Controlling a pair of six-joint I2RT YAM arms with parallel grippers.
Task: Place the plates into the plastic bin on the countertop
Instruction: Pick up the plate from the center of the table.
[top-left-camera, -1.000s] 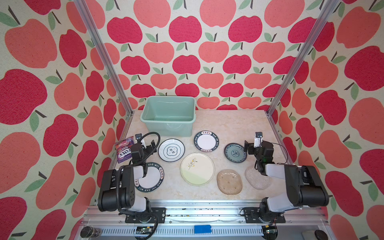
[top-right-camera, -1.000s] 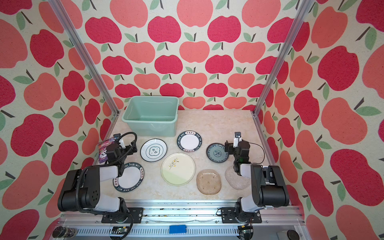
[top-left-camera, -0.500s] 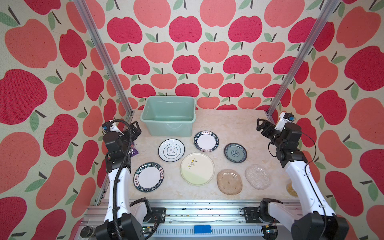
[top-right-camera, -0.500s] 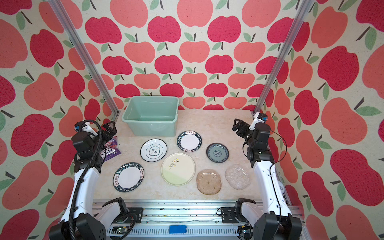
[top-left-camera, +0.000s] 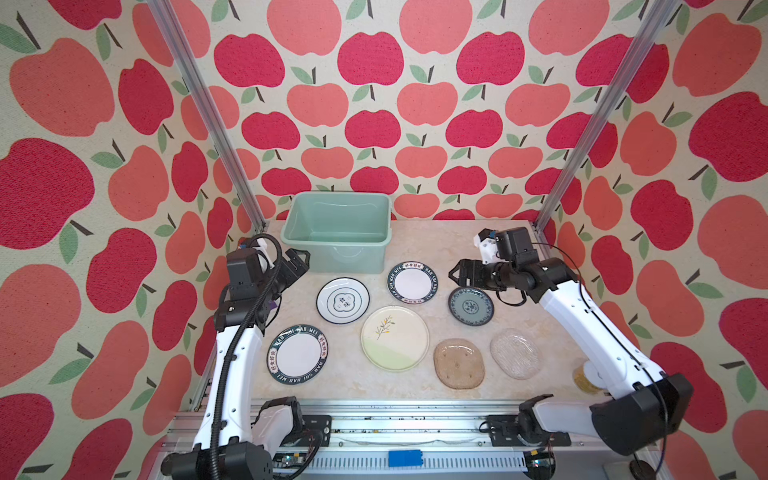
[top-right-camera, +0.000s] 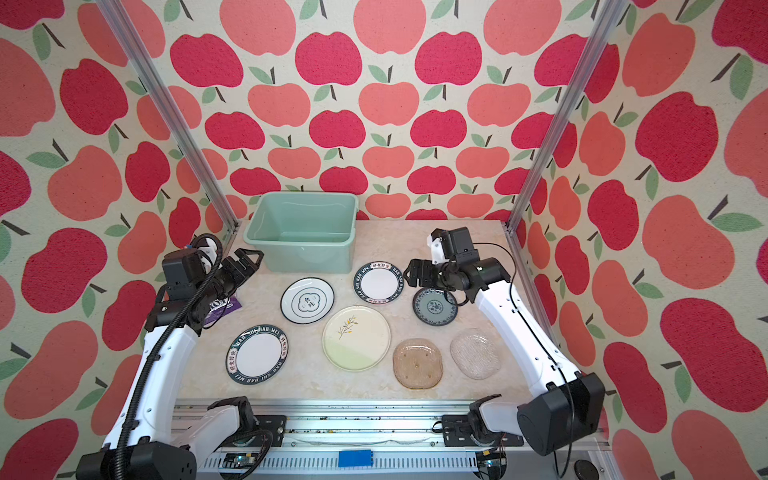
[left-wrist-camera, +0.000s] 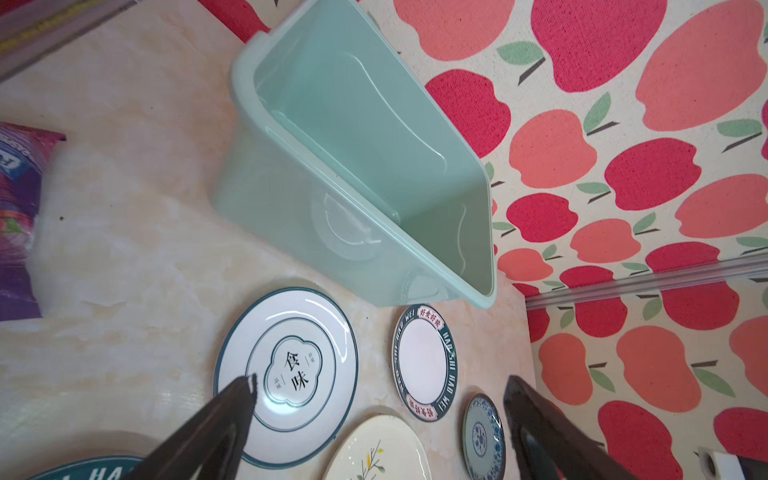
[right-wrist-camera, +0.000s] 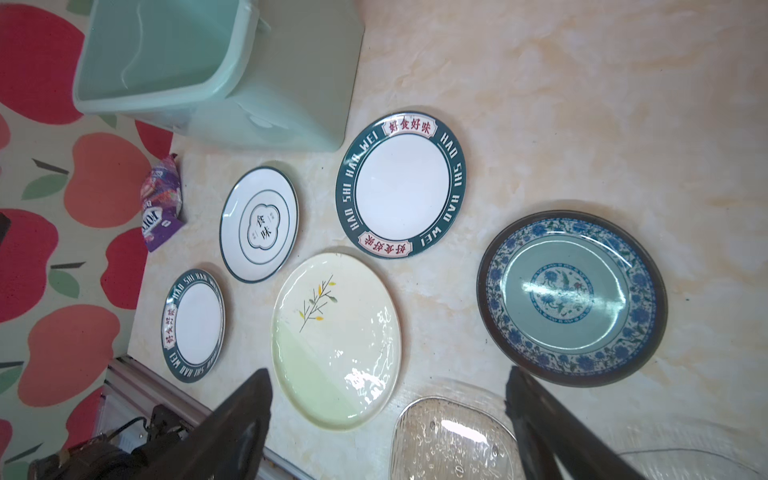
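Seven plates (top-left-camera: 395, 337) lie flat on the countertop (top-left-camera: 436, 239), at 6 o'clock of the bin (top-left-camera: 336, 243), none inside it
We see the left gripper (top-left-camera: 302, 261) wide open and holding nothing, the emblem plate (top-left-camera: 343, 300) apart at its 4 o'clock; our right gripper (top-left-camera: 455, 276), likewise spread and empty, hangs just at 11 o'clock of the teal plate (top-left-camera: 471, 306), not touching it

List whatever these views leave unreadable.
- Purple candy bag: left arm covers most in both top views; picture edge cuts it in the left wrist view.
- Yellow can: right arm hides most of it in a top view.
- Clear glass plate: blurred, cut by the bottom edge in the right wrist view.
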